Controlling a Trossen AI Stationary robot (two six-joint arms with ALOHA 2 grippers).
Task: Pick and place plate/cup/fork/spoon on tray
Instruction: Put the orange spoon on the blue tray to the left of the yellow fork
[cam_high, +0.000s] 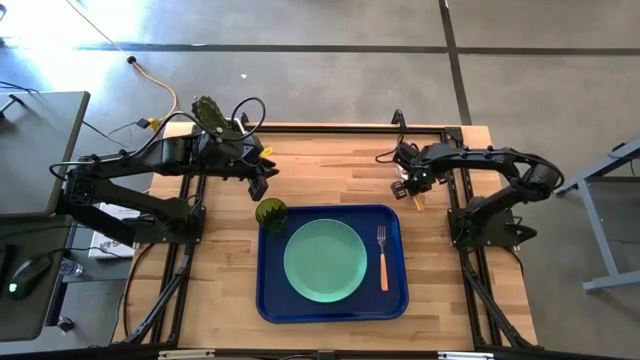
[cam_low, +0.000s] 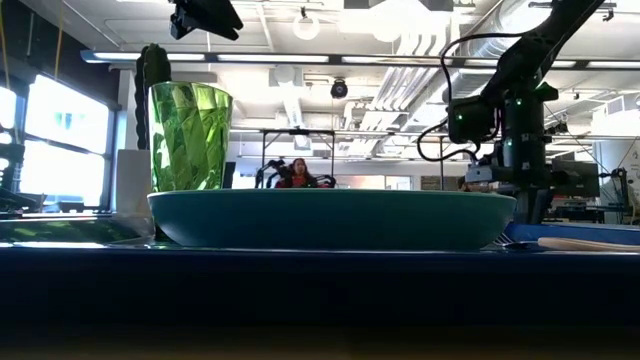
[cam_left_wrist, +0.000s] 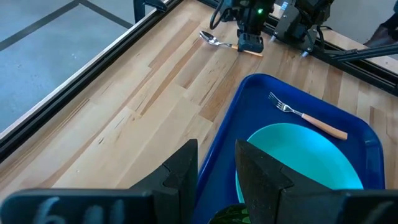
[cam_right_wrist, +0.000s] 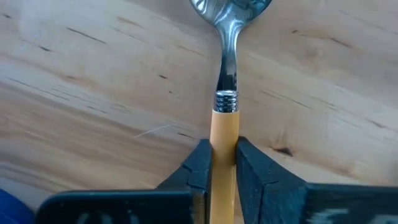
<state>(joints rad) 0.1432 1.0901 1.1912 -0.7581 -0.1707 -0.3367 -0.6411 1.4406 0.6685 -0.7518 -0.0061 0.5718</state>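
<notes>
From above, the blue tray (cam_high: 333, 300) is seen on the wooden table (cam_high: 330, 165), with the plate (cam_high: 325, 261) at its middle, the fork (cam_high: 382, 257) along the plate's right side and the cup (cam_high: 271, 213) at the far left corner. The right gripper (cam_high: 414, 190) is lowered onto the table beyond the tray's far right corner. The left gripper (cam_high: 257, 186) is held just beyond the cup.

At table height, the cup (cam_low: 190, 136) is shown behind the plate (cam_low: 332, 217).

Past the left gripper (cam_left_wrist: 216, 167), its fingers are seen narrowly parted around nothing, and the spoon (cam_left_wrist: 225, 43) lies on bare wood.

Past the right gripper (cam_right_wrist: 223, 160), its fingers are pressed against the spoon's (cam_right_wrist: 228, 68) orange handle.
</notes>
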